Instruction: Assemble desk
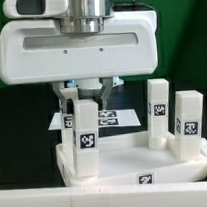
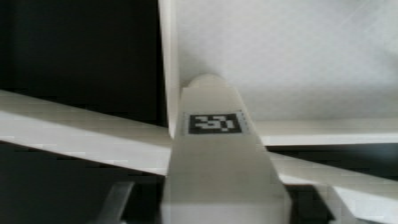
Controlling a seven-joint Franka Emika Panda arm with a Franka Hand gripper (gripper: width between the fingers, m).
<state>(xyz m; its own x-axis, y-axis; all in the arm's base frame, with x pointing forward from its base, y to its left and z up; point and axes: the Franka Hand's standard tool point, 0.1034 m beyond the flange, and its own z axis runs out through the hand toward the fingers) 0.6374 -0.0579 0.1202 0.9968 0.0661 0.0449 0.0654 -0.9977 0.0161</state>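
The desk's white rimmed tabletop (image 1: 136,161) lies flat in the middle of the exterior view. One white leg (image 1: 86,141) with a black-and-white marker stands upright on its near corner at the exterior view's left. My gripper (image 1: 86,97) hangs straight above this leg, its fingers reaching down on both sides of the leg's top. In the wrist view the same leg (image 2: 217,150) fills the space between the two dark fingers (image 2: 125,200), which press against its sides. Two more legs (image 1: 159,112) (image 1: 188,124) stand upright on the tabletop at the exterior view's right.
The marker board (image 1: 105,118) lies flat behind the tabletop. A long white bar (image 1: 38,203) runs across the front at the exterior view's lower left. The gripper's wide white body (image 1: 78,48) hides the area behind it.
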